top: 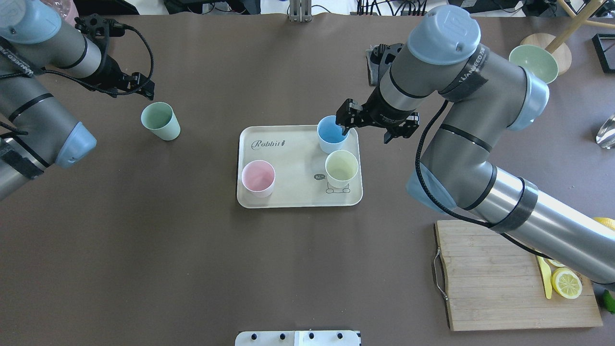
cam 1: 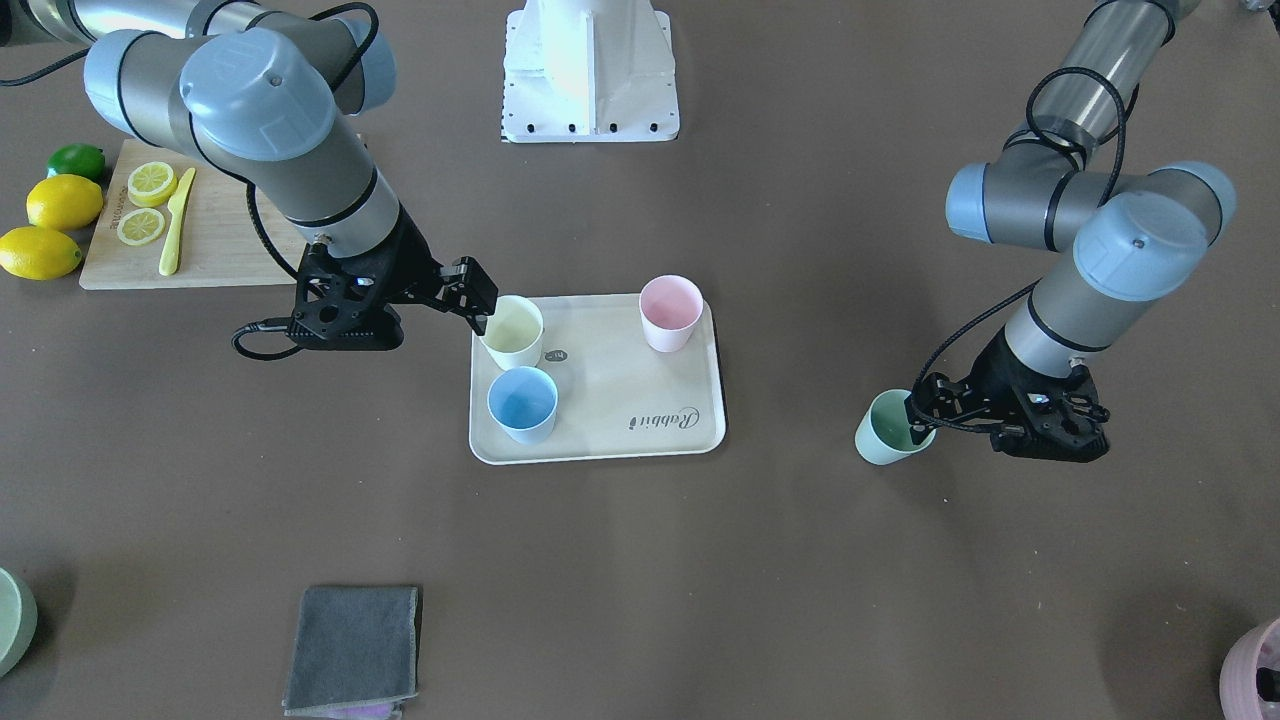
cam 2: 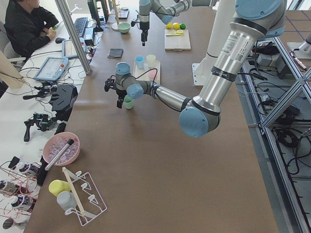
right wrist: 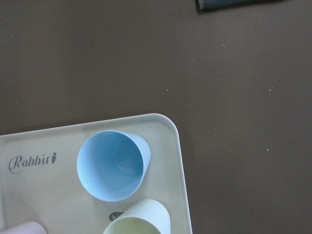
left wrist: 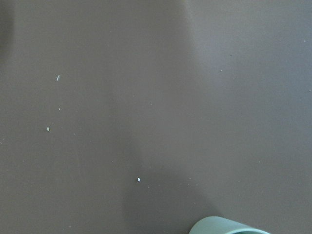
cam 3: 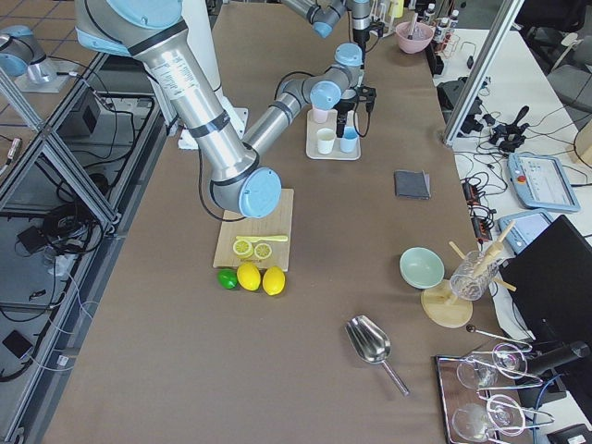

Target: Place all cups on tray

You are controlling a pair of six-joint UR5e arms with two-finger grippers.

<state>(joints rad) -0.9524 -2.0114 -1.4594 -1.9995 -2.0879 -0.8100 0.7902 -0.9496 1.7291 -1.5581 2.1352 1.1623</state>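
The cream tray [top: 293, 194] lies mid-table and carries three cups: blue [top: 332, 134], pale yellow [top: 341, 168] and pink [top: 258, 178]. In the right wrist view the blue cup [right wrist: 113, 165] stands upright in the tray's corner [right wrist: 168, 127]. My right gripper [top: 375, 129] hovers open over that end of the tray and holds nothing. The mint green cup [top: 161, 121] stands off the tray on the bare table to the left. My left gripper [top: 144, 85] hangs just beyond that cup and above it, seemingly open; only the cup's rim [left wrist: 229, 225] shows in its wrist view.
A wooden cutting board [top: 499, 288] with lemon slices and a yellow knife lies near my right arm, whole lemons [cam 1: 62, 202] beside it. A grey cloth [cam 1: 352, 648], a pale green bowl [top: 533, 62] and a mauve pot [cam 1: 1255, 670] sit at the table's far side.
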